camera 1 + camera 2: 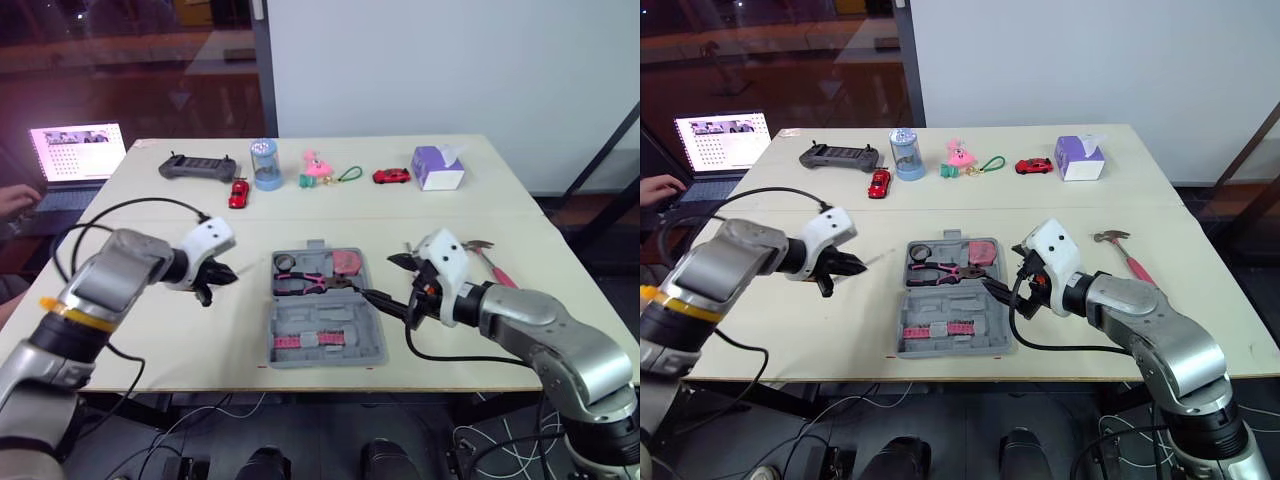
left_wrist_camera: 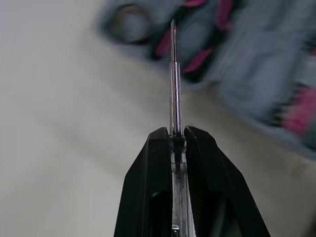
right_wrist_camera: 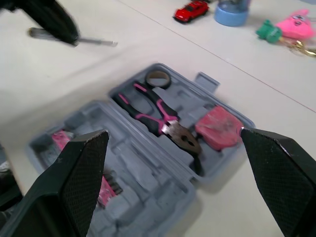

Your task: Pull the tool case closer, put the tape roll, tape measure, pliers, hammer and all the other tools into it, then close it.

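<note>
At the near edge of the table (image 1: 200, 330) I found the tool case (image 1: 362, 325) lying open and flat, between the two arms. Its nearer half held some pink-banded pieces (image 1: 305, 340) that I could not identify. The farther half held the pliers (image 3: 148, 111), with the tape roll (image 3: 158, 78) just beside the handles and the tape measure (image 3: 217, 127) by the nose. The left gripper (image 2: 174, 132) hung just left of the case. Its fingers were clamped on the shank end of a screwdriver (image 2: 173, 74), with the blade pointing toward the case. The right gripper (image 3: 172, 132) hovered at the case's right edge with its fingers wide apart and nothing between them. The hammer (image 1: 1130, 258) lay on the table to the right of the case, outside it. I judged the step in hand to be seating the screwdriver. My recommendation was to carry it over a free recess in the nearer half, line the blade up with the moulded channel and lower it nearly flat. The fingers should part only once the shaft rests in the tray, since a tilted drop could leave it riding proud and foul the lid. The right arm should keep off the pliers. Along the far side stood a controller (image 1: 198, 166), a blue jar (image 1: 265, 165) and a tissue box (image 1: 438, 167), well apart from the work.
</note>
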